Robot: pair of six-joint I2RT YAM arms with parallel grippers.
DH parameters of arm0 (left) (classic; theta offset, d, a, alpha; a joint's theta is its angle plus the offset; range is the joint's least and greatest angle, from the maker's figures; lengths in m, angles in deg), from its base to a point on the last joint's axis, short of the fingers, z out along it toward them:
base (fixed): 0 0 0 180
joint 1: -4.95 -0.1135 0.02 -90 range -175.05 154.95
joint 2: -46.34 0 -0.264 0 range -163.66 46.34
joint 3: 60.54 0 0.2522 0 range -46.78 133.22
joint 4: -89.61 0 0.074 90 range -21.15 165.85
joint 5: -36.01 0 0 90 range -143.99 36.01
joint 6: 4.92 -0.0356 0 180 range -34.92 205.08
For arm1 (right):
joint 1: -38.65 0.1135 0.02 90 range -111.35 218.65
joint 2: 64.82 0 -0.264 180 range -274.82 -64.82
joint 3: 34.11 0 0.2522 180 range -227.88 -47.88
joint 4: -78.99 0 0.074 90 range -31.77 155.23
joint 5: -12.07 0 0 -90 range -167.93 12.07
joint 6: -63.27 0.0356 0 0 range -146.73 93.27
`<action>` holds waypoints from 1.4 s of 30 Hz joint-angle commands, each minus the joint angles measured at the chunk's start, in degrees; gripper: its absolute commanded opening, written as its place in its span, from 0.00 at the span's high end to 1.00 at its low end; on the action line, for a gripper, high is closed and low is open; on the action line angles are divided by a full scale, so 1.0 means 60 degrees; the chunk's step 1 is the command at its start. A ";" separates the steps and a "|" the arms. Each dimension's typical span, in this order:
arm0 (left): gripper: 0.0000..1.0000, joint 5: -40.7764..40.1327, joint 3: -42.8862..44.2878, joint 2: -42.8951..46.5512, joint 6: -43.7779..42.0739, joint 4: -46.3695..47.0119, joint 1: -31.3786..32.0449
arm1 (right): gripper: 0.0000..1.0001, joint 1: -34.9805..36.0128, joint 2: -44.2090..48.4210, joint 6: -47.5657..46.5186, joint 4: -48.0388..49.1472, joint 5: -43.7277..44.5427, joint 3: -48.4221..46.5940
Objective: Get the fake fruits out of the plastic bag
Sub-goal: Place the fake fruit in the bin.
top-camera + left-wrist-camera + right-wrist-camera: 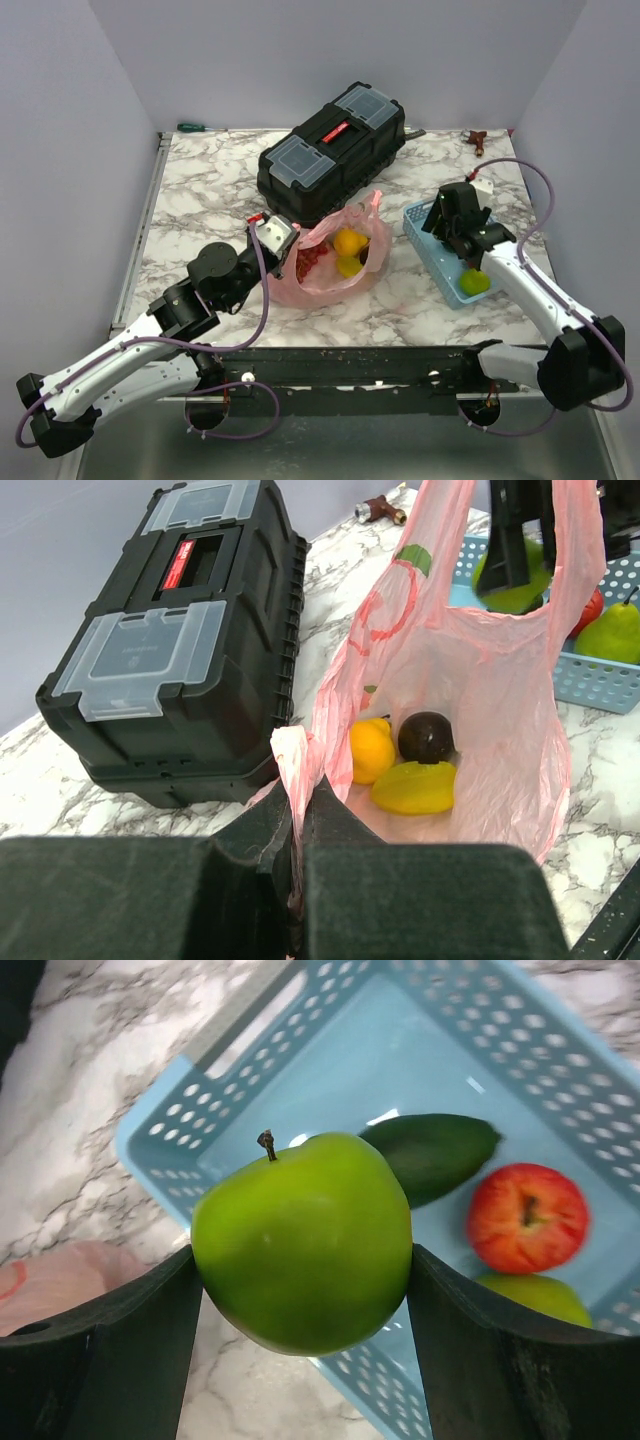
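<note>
The plastic bag [335, 262] lies mid-table, just near of the black toolbox [335, 150] and left of the blue basket [428, 245]; its long axis runs near-left to far-right, with one loop handle [375, 200] raised at the far-right end and the mouth open toward the left arm. The left gripper [300, 825] is pinched together on the bag's far-left rim. Inside lie an orange-yellow fruit [370, 750], a dark round fruit [427, 737] and a yellow fruit [415, 787], the last lying crosswise in the left wrist view. The right gripper [300, 1290] is clamped on a green apple [300, 1230], stem uppermost in its view, above the basket's edge; in the basket rest a red apple [527, 1217], a dark green fruit [440, 1155] and a pale green fruit [530, 1295].
</note>
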State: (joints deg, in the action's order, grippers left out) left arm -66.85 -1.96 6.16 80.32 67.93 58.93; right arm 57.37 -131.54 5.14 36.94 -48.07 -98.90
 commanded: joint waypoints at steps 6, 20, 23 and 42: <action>1.00 -0.0372 0.0236 0.0216 -0.0193 0.0017 0.0086 | 0.69 -0.0340 -0.2076 -0.0971 0.1314 -0.1342 -0.0899; 1.00 -0.0391 0.0250 0.0124 -0.0218 0.0002 0.0086 | 0.10 -0.0558 -0.2718 -0.1019 0.1960 -0.2392 -0.0315; 1.00 -0.0390 0.0251 0.0084 -0.0218 0.0002 0.0086 | 0.02 -0.0561 -0.2636 -0.1027 0.1905 -0.2327 -0.0339; 1.00 -0.0453 0.0255 0.0157 -0.0226 0.0024 0.0086 | 0.03 -0.0544 0.1338 -0.0638 0.0059 -0.5056 -0.1518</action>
State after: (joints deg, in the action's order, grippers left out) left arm -68.40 -1.87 6.59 79.29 67.90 59.08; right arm 54.27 -125.28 0.23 41.48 -70.62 -103.69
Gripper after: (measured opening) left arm 0.004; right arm 0.970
